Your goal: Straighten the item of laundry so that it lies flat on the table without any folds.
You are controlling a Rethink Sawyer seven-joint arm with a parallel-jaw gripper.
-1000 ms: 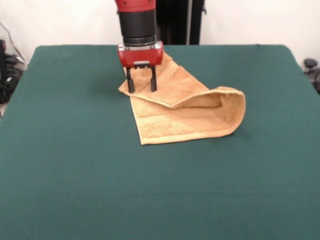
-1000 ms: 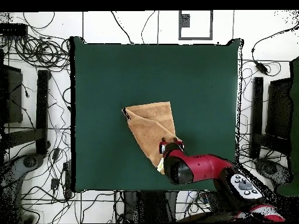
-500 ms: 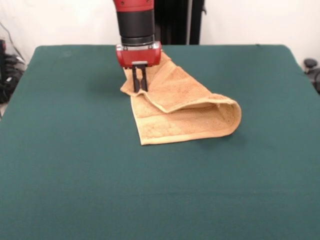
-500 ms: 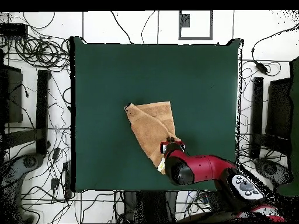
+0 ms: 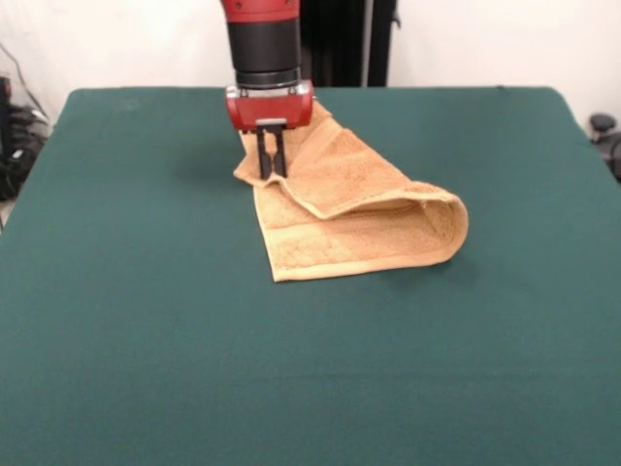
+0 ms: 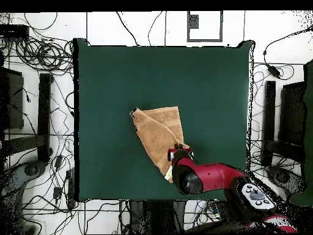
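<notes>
My red-and-black pincer [image 5: 272, 167] was pinched closed on the upper fold of the orange-tan terry towel [image 5: 354, 209], which lay doubled over near the middle of the dark green felt surface [image 5: 146, 320].

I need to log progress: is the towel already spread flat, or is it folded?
Folded. In the front view the towel has an upper layer doubled over a lower one, with a rounded loop standing up at its right end.
</notes>
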